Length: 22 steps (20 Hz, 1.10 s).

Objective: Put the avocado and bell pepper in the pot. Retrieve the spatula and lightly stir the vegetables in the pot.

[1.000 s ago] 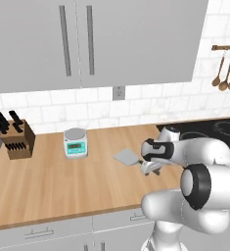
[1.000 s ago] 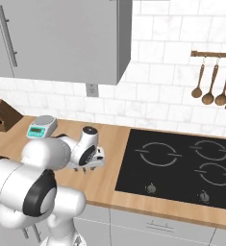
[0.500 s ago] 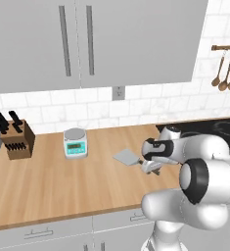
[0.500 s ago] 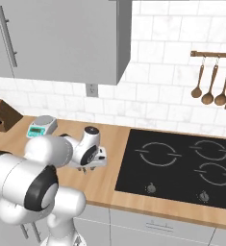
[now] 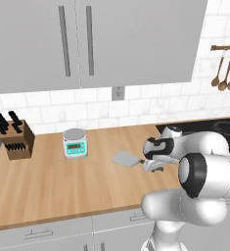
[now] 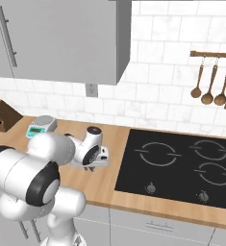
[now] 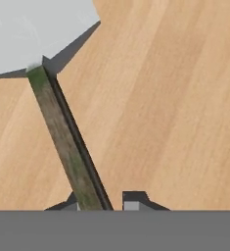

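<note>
The spatula (image 5: 125,158) lies flat on the wooden counter (image 5: 62,186), its light-grey blade (image 7: 33,34) pointing left and its thin dark handle (image 7: 62,132) running toward my hand. My gripper (image 5: 152,166) is low over the counter at the handle's end. In the hand view the handle passes between the two fingertips of the gripper (image 7: 103,201), which are open around it. From the right base view the gripper (image 6: 99,161) sits just left of the cooktop. The pot, avocado and bell pepper are out of view.
A small kitchen scale (image 5: 75,143) and a knife block (image 5: 16,138) stand at the back left of the counter. The black cooktop (image 6: 182,166) lies to the right. Wooden spoons (image 6: 213,81) hang on the wall rail above it.
The fingers are open around the spatula handle. The arm and the spatula have barely shifted.
</note>
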{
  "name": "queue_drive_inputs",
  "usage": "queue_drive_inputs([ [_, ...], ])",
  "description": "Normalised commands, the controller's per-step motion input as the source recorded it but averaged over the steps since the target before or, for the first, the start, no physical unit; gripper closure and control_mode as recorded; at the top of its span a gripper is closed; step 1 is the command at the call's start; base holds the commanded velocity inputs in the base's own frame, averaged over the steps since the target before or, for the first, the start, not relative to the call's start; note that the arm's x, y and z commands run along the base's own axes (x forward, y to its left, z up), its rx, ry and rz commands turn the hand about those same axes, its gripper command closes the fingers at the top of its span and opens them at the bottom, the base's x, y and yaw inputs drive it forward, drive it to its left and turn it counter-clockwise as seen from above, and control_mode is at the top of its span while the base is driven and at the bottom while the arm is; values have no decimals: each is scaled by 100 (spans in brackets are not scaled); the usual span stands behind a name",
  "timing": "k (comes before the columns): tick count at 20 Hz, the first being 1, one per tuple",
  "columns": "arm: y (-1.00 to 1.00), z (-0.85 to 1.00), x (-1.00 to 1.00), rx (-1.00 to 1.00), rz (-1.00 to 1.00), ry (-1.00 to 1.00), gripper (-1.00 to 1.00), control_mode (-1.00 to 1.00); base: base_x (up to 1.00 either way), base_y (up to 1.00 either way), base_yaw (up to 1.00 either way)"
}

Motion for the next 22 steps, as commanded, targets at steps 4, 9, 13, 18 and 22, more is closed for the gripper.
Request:
queue_drive_inputs([
  [4,0,0,0,0,0,0,100,-100,0,0,0],
  [9,40,48,-10,2,-3,-12,100,-100,0,0,0],
  [13,31,79,-37,1,-4,-24,100,-100,0,0,0],
  [18,19,83,-30,0,2,-9,100,-100,0,0,0],
  [22,14,41,-2,-2,33,-2,100,-100,0,0,0],
])
